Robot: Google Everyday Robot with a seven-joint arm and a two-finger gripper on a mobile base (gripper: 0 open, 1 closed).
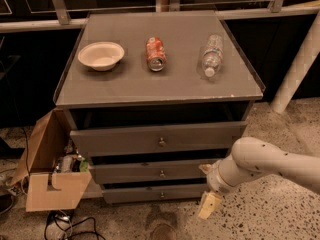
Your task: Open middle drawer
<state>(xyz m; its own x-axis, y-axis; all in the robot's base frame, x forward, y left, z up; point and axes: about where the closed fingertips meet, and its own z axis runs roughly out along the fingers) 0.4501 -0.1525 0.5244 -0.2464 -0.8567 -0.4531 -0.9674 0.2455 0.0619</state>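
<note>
The middle drawer (130,174) is a shallow grey front with a small brass knob (161,173), between a taller top drawer (115,140) and a narrower bottom drawer (135,194) of a grey cabinet. My gripper (209,204) hangs low at the cabinet's right front, on a white arm (265,161) that comes in from the right. It is just right of the middle and bottom drawer fronts, well right of the knob, and holds nothing that I can see.
On the cabinet top (125,86) lie a white bowl (101,55), an orange can (155,53) and a clear plastic bottle (211,54). An open cardboard box (52,184) stands left of the cabinet, with cables (62,224) on the floor. A white post (300,64) stands at right.
</note>
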